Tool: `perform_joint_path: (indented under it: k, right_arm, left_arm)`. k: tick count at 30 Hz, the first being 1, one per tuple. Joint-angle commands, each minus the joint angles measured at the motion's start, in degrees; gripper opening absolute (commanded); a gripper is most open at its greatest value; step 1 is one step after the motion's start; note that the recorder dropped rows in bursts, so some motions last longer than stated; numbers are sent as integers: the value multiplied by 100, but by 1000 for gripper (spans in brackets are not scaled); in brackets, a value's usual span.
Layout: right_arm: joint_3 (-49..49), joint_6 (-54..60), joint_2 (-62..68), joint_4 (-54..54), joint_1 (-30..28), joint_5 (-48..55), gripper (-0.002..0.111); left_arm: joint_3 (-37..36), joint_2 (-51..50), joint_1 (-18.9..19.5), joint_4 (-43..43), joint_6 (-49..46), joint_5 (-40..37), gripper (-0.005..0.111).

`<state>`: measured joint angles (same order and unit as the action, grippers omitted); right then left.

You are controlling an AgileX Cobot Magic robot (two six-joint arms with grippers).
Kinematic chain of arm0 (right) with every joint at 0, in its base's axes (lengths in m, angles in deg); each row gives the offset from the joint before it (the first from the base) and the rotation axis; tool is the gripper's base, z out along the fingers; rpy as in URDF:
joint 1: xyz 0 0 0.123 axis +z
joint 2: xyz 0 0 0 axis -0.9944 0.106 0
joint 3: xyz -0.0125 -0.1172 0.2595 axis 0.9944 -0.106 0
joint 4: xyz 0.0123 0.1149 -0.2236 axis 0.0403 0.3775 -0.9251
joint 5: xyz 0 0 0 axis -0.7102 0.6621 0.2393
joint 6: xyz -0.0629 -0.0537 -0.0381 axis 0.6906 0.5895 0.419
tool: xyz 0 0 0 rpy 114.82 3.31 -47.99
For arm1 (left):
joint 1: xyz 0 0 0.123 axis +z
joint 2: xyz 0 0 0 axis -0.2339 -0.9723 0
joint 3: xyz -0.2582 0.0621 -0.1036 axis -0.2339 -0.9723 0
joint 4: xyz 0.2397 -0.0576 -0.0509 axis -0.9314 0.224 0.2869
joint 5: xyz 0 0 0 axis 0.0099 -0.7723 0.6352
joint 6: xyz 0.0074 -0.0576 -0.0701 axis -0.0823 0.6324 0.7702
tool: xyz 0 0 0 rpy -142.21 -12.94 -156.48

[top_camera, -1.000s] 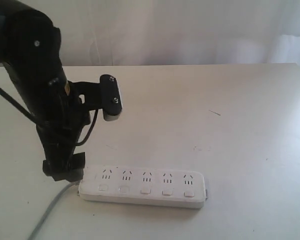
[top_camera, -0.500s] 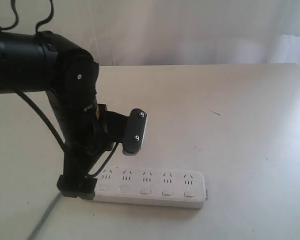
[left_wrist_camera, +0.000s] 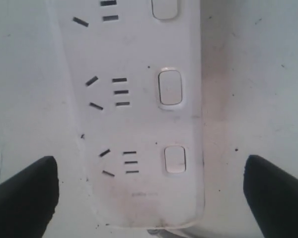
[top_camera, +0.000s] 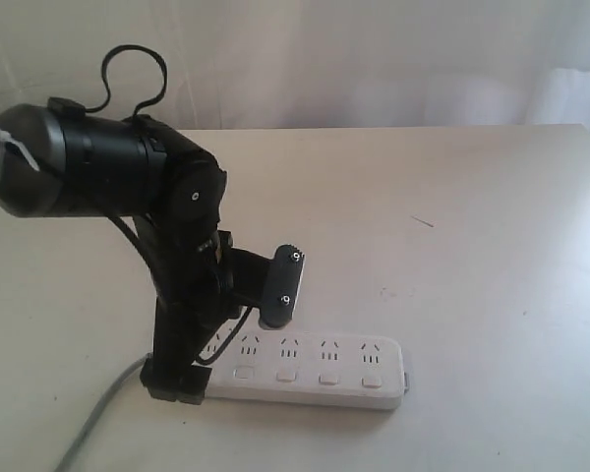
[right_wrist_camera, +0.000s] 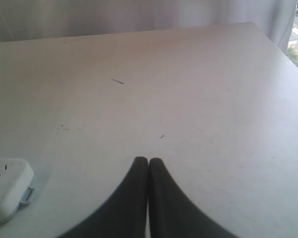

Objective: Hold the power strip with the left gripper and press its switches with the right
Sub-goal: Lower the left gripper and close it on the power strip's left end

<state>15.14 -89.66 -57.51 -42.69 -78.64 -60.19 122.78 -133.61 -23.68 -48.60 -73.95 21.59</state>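
Note:
The white power strip [top_camera: 315,369] lies flat near the table's front edge, its grey cord [top_camera: 98,425] trailing off to the lower left. Its switches [top_camera: 328,378] run in a row below the sockets. My left gripper [top_camera: 175,382] stands over the strip's cord end. In the left wrist view the left gripper [left_wrist_camera: 149,198] is open wide, one black finger [left_wrist_camera: 25,198] on each side of the power strip [left_wrist_camera: 139,124], with table showing between each finger and it. Nearest them is one switch [left_wrist_camera: 175,159]. My right gripper [right_wrist_camera: 148,161] is shut on nothing, above bare table; the exterior view does not show it.
The strip's far end [right_wrist_camera: 7,188] shows at the edge of the right wrist view. The pale table [top_camera: 452,236] has a small dark mark [top_camera: 423,221] and a white curtain behind it. A dark camera module [top_camera: 283,285] juts from the left arm above the strip.
The left arm has swung right and down from beside the strip's cord end to over it, covering the first socket group. The strip has not moved.

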Motion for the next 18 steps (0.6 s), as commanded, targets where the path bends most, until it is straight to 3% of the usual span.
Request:
perform_joint_path:
  k: [1, 18]
  right_arm:
    - [-25, 0, -29, -20, -27, -56, 0]
    - [-25, 0, -29, -20, -27, -56, 0]
  left_arm:
    - [2, -175, -8, -51, -60, 6, 103]
    - [2, -746, -8, -96, -105, 295, 103]
